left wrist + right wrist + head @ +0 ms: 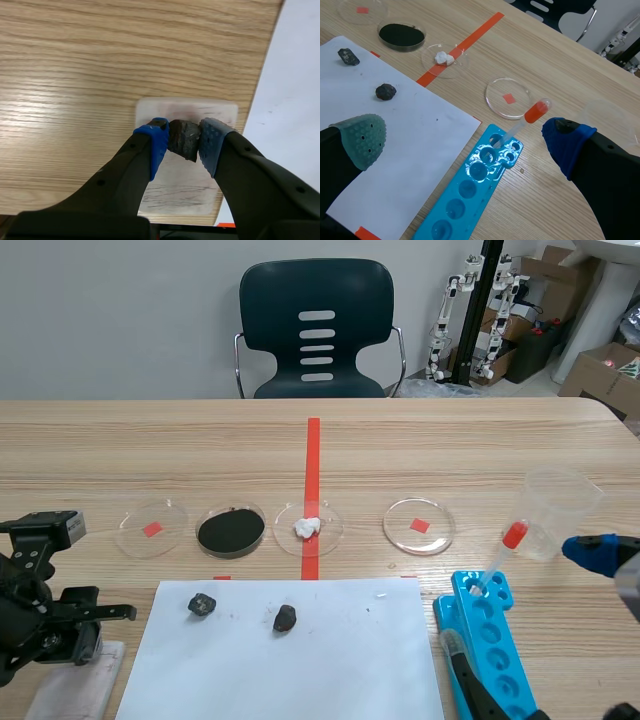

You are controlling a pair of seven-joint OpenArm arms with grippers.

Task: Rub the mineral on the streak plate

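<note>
Left wrist view: pinching dark stone [183, 141] with left gripper [185, 136] over white plate [186, 111]; faint streaks maybe laid, rubbing unfinished.

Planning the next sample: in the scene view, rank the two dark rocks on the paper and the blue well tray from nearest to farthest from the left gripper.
1. Left rock, on the paper's left part, closest to the left gripper.
2. Right rock, nearer the paper's middle.
3. Blue well tray, beyond the paper's right edge.
</note>
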